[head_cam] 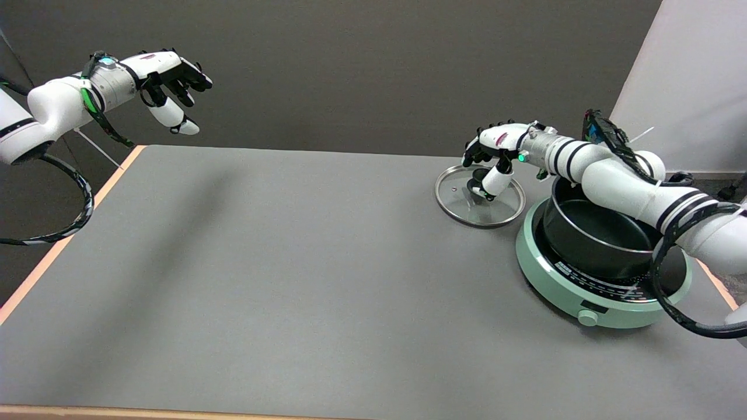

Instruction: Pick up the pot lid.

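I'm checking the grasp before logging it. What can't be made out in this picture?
- Head view: whether the right hand grips the lid knob; its fingers cover the knob.
- Head view: the far side of the pot; the right arm crosses over it.
- Head view: the cooker markings; too small to read.

Wide bare bench (262,280) is lying open to the left of the lid (455,201); the pot (589,236) on its green cooker (560,286) is crowding the lid's right edge.

Grey table (262,280), glass pot lid (467,207) apparently lying flat, green cooker (560,286) beside it
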Controlling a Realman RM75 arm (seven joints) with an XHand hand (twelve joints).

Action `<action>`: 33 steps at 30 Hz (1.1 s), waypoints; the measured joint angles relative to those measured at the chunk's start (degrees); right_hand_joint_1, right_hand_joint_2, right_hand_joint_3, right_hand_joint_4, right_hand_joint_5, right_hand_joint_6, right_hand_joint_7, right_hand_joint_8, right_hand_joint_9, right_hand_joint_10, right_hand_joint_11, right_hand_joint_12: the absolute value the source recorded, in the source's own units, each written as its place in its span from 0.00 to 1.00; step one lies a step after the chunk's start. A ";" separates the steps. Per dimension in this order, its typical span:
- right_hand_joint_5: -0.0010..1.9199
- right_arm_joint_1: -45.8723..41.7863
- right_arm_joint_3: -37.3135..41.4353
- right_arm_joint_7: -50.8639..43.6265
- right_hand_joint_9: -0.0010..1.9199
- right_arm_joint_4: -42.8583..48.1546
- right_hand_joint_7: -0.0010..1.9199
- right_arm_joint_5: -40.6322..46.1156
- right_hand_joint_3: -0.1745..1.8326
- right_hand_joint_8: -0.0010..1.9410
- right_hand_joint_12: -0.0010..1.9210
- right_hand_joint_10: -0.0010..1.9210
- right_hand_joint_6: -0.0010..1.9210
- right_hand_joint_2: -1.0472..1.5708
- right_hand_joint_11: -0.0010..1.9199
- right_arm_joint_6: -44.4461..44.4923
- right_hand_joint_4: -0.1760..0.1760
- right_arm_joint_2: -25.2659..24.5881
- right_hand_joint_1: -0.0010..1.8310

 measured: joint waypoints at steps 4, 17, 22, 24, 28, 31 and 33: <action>0.32 0.45 -0.40 0.00 0.29 -0.69 0.32 -0.01 0.57 0.11 0.35 0.24 0.17 0.59 0.14 -0.07 0.69 -0.31 0.50; 0.34 1.50 -1.02 -0.08 0.29 -2.63 0.33 -0.04 0.56 0.12 0.34 0.23 0.20 0.60 0.14 -0.51 0.73 -0.86 0.51; 0.34 1.81 -1.07 -0.15 0.30 -3.19 0.34 -0.04 0.56 0.12 0.34 0.23 0.22 0.60 0.14 -0.62 0.74 -0.95 0.51; 0.35 1.88 -1.10 -0.18 0.30 -3.36 0.34 -0.04 0.56 0.12 0.34 0.23 0.23 0.60 0.14 -0.71 0.74 -0.97 0.51; 0.35 2.02 -1.16 -0.18 0.30 -3.64 0.34 -0.04 0.56 0.12 0.34 0.23 0.23 0.60 0.14 -0.73 0.75 -1.02 0.51; 0.35 2.11 -1.20 -0.17 0.30 -3.80 0.34 -0.04 0.56 0.12 0.34 0.23 0.23 0.60 0.14 -0.74 0.75 -1.05 0.51; 0.35 2.14 -1.23 -0.15 0.30 -3.88 0.34 -0.04 0.56 0.12 0.34 0.23 0.23 0.60 0.14 -0.75 0.75 -1.08 0.51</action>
